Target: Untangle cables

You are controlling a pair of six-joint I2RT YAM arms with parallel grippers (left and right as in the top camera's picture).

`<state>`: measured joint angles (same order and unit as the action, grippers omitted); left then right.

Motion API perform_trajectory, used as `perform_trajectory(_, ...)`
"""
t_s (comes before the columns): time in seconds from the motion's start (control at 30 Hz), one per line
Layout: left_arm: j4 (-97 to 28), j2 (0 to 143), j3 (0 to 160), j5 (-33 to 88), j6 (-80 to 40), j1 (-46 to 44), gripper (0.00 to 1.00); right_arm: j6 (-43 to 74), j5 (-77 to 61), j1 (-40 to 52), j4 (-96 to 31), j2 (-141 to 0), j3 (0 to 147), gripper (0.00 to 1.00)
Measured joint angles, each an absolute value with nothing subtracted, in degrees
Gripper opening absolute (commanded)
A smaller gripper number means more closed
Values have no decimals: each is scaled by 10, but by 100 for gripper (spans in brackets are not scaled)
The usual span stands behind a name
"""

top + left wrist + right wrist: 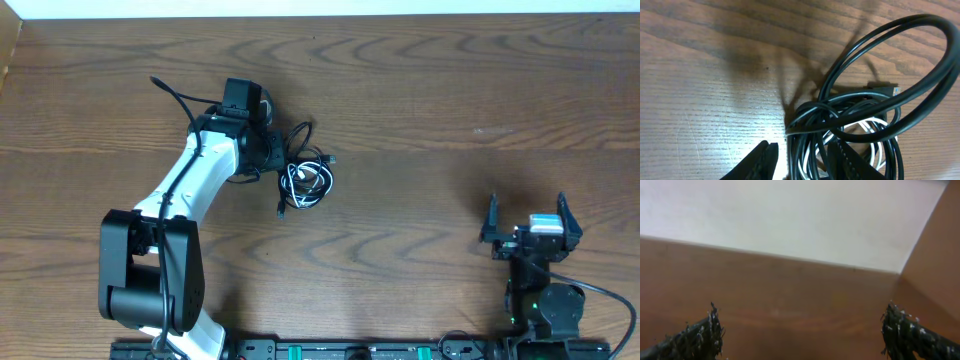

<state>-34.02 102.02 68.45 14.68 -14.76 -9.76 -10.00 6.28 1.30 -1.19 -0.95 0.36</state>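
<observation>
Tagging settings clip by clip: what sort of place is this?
Likely a robotics lab bench: wood-grain table, robot arms mounted at its edge, plain pale wall behind, tangled cables lying on it.

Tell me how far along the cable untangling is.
Nothing looks done: the black cables and the white cable lie in one knotted bundle. In hand: the left gripper has strands between its fingers, grip unclear. Still to do: separating all of them; the right gripper sits open, away from the bundle.

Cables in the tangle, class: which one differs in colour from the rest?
The white cable. It is the only pale cord, coiled inside the bundle, while the black cables loop around and across it.
</observation>
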Motion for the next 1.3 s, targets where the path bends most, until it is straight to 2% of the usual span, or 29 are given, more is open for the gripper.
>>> perform_trajectory(0.37, -328, 1021, 684, 134, -119, -98, 46, -114, 65, 13, -15, -10, 4, 99)
perform_trajectory(0.57, -281, 1050, 682, 121, -117, -98, 46, -163, 60, 13, 73, -10, 4, 99)
perform_trajectory(0.77, -267, 1077, 680, 117, -118, -99, 46, -276, -3, 13, 206, -15, 4, 99)
perform_trajectory(0.8, -267, 1078, 680, 117, -118, -99, 41, -294, -9, 13, 234, -20, 4, 99)
perform_trajectory(0.87, -266, 1079, 679, 117, -119, -99, 8, -316, -18, 13, 274, -37, 4, 99)
perform_trajectory(1.07, -261, 1078, 679, 117, -118, -99, 7, -348, -44, 13, 319, -201, 62, 99)
perform_trajectory(1.3, -258, 1010, 679, 116, -118, -99, 7, -349, -108, 13, 326, -439, 276, 99)
